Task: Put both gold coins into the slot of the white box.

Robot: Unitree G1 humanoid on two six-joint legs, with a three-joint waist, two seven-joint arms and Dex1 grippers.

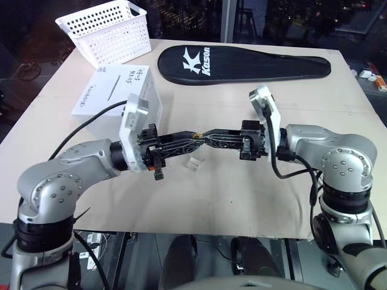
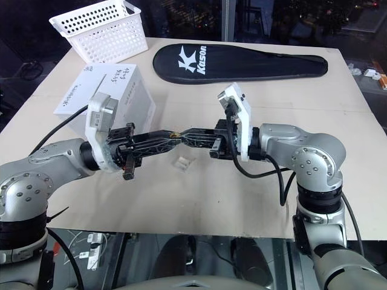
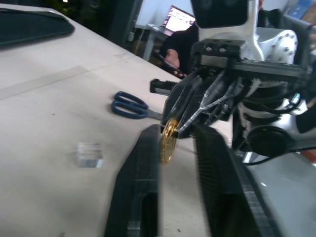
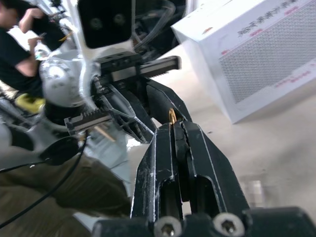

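Above the middle of the table, the two grippers meet tip to tip, and a gold coin (image 3: 169, 140) sits right between them. It's a tiny shiny disc, seen edge-on from the right wrist and as a bright little round from the left wrist. The right gripper (image 4: 174, 124) is clamped shut on it. The left gripper (image 3: 177, 134) has its fingers narrowed around the coin's sides, but I can't tell if they're actually pressing on it.

The white box (image 1: 115, 90) stands on the table toward the robot's left, behind the left arm, handwriting on top and the slot (image 1: 112, 88) showing as a thin dark line across that face.

The table (image 1: 242, 205) is a pale beige top with a seam running across. A small clear square case (image 1: 193, 163) lies under the grippers, blue-handled scissors (image 3: 129, 105) lie farther off, a white perforated basket (image 1: 109, 30) sits at the far left corner, and a black racket cover (image 1: 242, 63) lies along the back. Beyond the table the room looks dark, and a person (image 4: 15, 39) in black is off to the side.
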